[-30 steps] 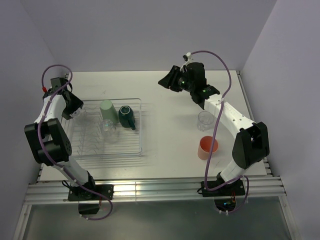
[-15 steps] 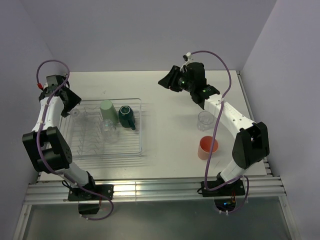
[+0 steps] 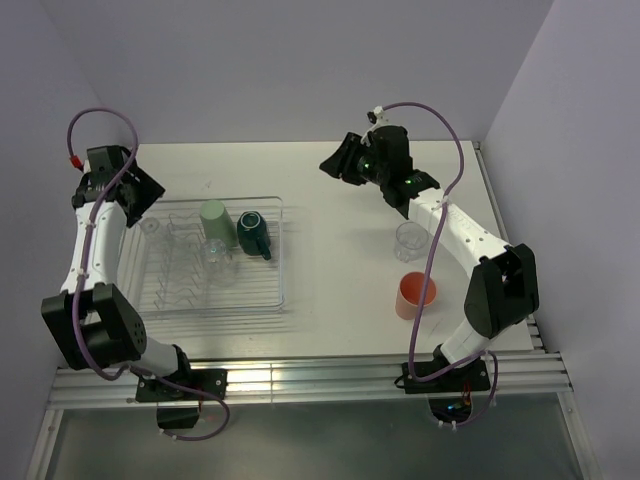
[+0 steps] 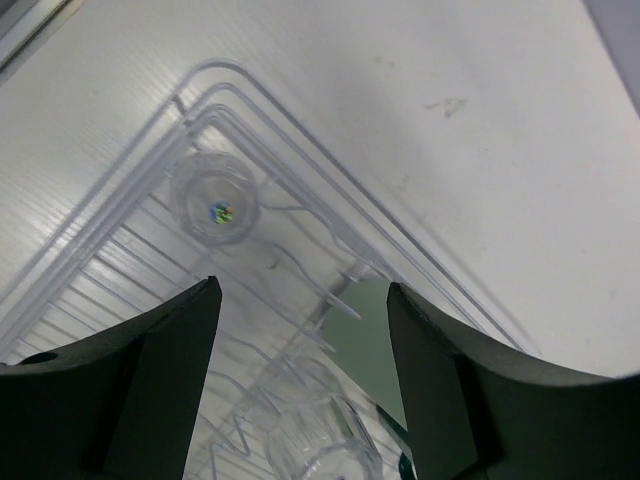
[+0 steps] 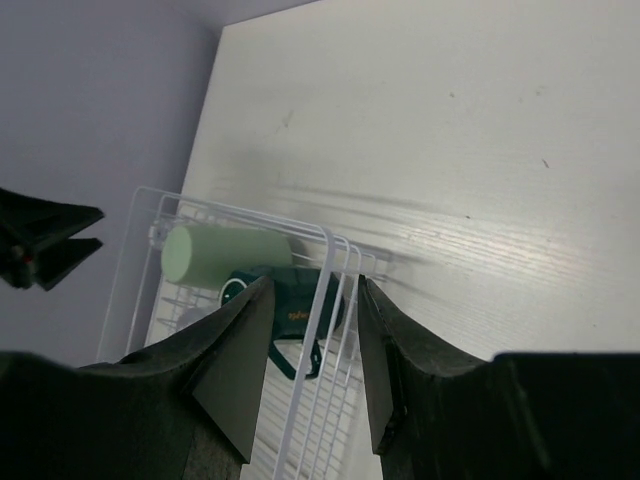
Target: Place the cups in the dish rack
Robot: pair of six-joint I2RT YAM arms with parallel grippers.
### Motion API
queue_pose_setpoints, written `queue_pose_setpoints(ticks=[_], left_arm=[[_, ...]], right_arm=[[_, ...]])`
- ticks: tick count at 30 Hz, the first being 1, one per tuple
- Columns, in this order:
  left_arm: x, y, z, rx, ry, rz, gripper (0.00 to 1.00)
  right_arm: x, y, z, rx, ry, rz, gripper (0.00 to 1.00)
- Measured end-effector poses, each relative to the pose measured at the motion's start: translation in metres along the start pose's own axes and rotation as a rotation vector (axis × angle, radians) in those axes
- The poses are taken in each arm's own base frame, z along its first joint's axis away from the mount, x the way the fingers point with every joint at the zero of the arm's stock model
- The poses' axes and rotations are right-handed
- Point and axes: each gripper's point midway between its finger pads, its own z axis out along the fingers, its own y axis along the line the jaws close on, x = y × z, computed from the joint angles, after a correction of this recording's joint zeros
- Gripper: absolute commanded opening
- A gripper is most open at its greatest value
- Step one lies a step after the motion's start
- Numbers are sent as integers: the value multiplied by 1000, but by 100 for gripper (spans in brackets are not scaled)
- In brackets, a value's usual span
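Top view, clock centred on table, 12 = far edge. Dish rack sat at 9 o'c. Four cups were already in it: pale green tumbler and teal mug lying along the far side, one clear glass mid-rack, and a corner glass base-up at the rack's 10 o'c corner.

Two cups were left on the table, well apart from the rack: a loose clear glass at approx 3 o'c, upright, and the salmon-pink tumbler just nearer, approx 4 o'c, also upright.

Left claw hung above the corner glass, jaws wide, nothing btwn them, no contact w/ glass or wire. Right claw hovered near 12 o'c, jaws parted a moderate gap, empty, facing the rack and not the loose cups.

Judgement: step in hand = fetch a remaining cup w/ the R arm, prob. the loose clear glass since it's closer. To do it well:
- Swing R wrist back toward 3 o'c, then descend from above.
- Set one finger inside the rim and one outside, or straddle the body low. Clear wall looks slick, so close gently but fully.
- Avoid nudging the tumbler at 4 o'c; it may tip over.
- Keep L arm lifted clear of the rack's 9 o'c side, where free prongs showed.
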Motion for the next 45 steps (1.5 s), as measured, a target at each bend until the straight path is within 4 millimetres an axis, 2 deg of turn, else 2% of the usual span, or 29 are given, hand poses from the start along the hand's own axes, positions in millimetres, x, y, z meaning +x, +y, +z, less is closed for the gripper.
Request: queue_pose_setpoints(ticks=[3,8,12,17,21,24,28,38,45], left_arm=[[5,-23,-20,80,-11,32,75],[33,-82,-57,263,3,152,76],[65,-124,-89,431,53,253,77],[90,-151,-123,583,85,331,77],[103,-157,-140,669,97,359,77],[109,-155,-143,691,107,370,78],[113,-153,-144,706,113,383,78],[121,-151,-140,714,129,389,78],[121,-152,-139,717,127,388,78]], right_arm=[[1,-11,-2,60,-4,-5,46],[-3,-31,-20,195,-28,-24,46],[-10,-46,-51,327,-60,-59,47],[-13,-66,-93,490,-79,-97,48],[2,-96,-117,622,-62,-111,49],[25,-128,-128,717,-6,-105,49],[54,-159,-135,803,78,-97,49],[82,-196,-126,884,161,-77,48],[88,-216,-118,906,174,-51,47]])
